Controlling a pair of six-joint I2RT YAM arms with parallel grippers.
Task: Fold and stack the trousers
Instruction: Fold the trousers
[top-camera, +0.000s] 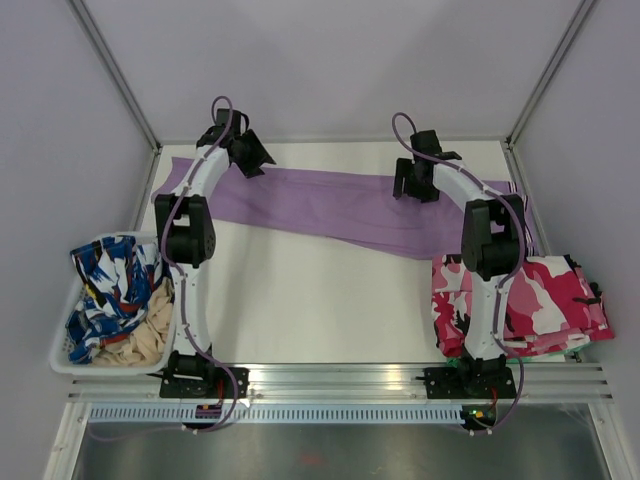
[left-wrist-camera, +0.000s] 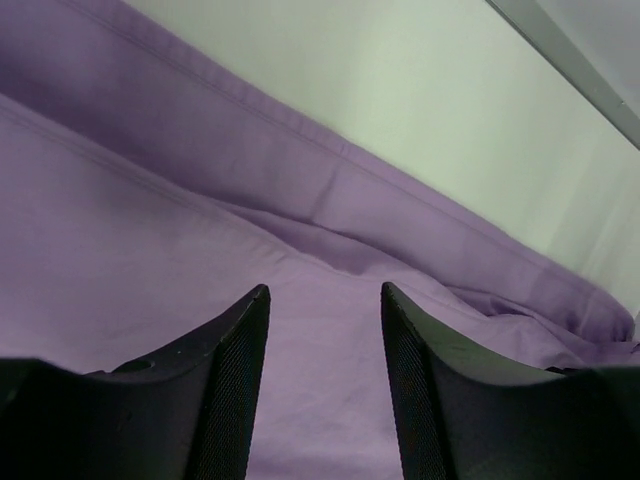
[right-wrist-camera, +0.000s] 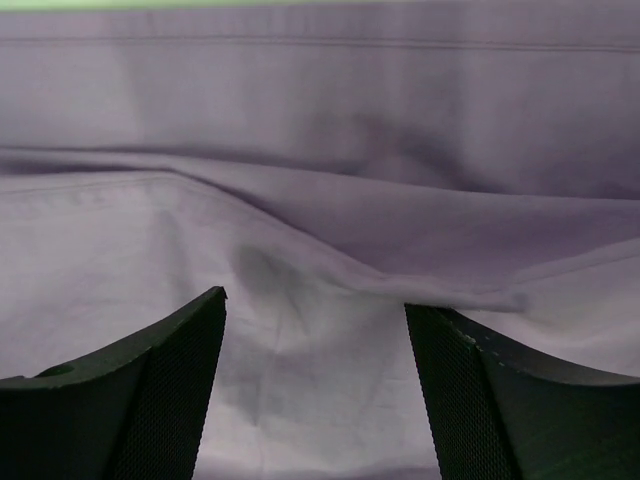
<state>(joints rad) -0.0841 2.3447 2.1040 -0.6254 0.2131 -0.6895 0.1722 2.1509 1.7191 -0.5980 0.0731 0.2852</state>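
The left gripper (left-wrist-camera: 325, 290) has its jaws spread. Its two dark fingers (left-wrist-camera: 225, 390) stand apart and nothing is caught between them. The lilac trousers (left-wrist-camera: 150, 250) lie straight below and ahead of the fingers, filling the gap with smooth cloth. A seamed edge of the cloth runs slantwise past the tips, and a few soft ridges rise just beyond them. Whether the fingertips touch the cloth cannot be told.

The right gripper (right-wrist-camera: 315, 300) is spread wider, again with nothing pinched. A shallow raised fold of the trousers crosses between and just ahead of its fingers, with a flatter layer and a straight seam behind that.

From above, the left gripper is over the left end of the trousers, near the far left corner of the white table (top-camera: 310, 290). The right gripper is over the garment further right, on its far edge. The trousers stretch as one long band across the far part of the table, slanting a little nearer toward the right. There the band ends close beside the folded pink, white and black camouflage garment (top-camera: 545, 300) at the right edge.

At the left edge a white basket (top-camera: 58, 350) holds blue-and-white patterned clothing (top-camera: 110, 290) and a beige cloth (top-camera: 135, 340), well apart from the trousers
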